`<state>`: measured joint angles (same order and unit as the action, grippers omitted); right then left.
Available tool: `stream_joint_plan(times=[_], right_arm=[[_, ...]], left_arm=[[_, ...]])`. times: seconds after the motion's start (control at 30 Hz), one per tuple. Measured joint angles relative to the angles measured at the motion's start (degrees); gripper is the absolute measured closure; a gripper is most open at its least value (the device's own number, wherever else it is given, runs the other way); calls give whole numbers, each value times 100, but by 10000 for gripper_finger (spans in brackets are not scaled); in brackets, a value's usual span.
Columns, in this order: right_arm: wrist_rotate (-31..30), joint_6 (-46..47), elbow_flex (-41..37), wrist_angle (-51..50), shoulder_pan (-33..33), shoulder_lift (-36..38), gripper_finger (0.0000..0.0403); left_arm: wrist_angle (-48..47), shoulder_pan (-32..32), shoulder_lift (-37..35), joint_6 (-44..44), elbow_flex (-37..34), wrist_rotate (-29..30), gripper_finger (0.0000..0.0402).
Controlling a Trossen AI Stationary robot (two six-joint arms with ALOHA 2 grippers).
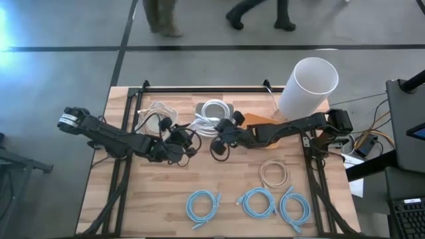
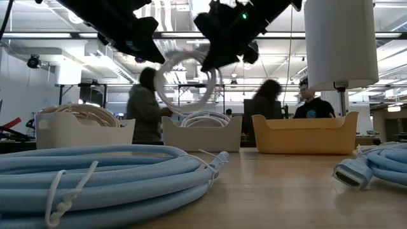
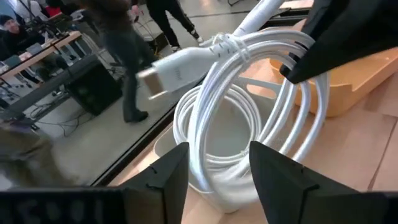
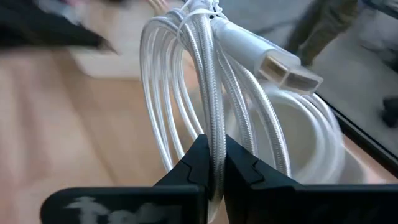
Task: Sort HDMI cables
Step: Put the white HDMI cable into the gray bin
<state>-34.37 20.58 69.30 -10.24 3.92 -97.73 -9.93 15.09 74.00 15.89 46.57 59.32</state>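
A white HDMI cable coil (image 2: 160,86) hangs in the air above the middle white bin (image 2: 202,135). My right gripper (image 4: 214,155), reaching in from the table's right, is shut on it. My left gripper (image 3: 217,168), reaching in from the table's left, stands open next to the coil, which shows just beyond its spread fingers; I see no touch. The coil's white plug (image 3: 171,71) sticks out at its tied top. On the near table lie a beige coil (image 1: 273,174) and three light blue coils (image 1: 202,204), (image 1: 257,202), (image 1: 293,207). My right gripper pinches several strands on one side of the coil's ring (image 4: 214,134) between its two fingers. The fingers come from the table's right, slanting down. The coil is lifted clear and hangs as an upright ring below the fingers, its tied plugs (image 4: 283,68) on the opposite side.
Three bins stand along the far edge: a white one with pale cables (image 1: 156,114), the middle white one with white coils (image 1: 214,109), and a yellow one (image 1: 260,121). A tall white cylinder (image 1: 309,83) stands at the far right. People walk beyond the table.
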Motion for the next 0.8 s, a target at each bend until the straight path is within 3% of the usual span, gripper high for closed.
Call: stream_joint_plan(times=[0.17, 0.4, 0.57, 0.7, 0.8], right_arm=[[-325, 256, -2, -628, -146, 0, 389], [-285, 74, 0, -632, -615, 0, 390], [677, -133, -51, -594, -991, 0, 390], [822, -127, -255, -589, -1170, 0, 390], [1251, -132, -385, -521, -1296, 0, 390]], left_arm=[[-7, -7, 0, -81, 0, 78, 228], [4, -9, 0, -84, -36, 78, 229], [-7, -9, 0, -64, -173, 75, 229], [-7, -9, 0, -55, -222, 74, 229], [-7, -13, 0, -55, -235, 75, 229]])
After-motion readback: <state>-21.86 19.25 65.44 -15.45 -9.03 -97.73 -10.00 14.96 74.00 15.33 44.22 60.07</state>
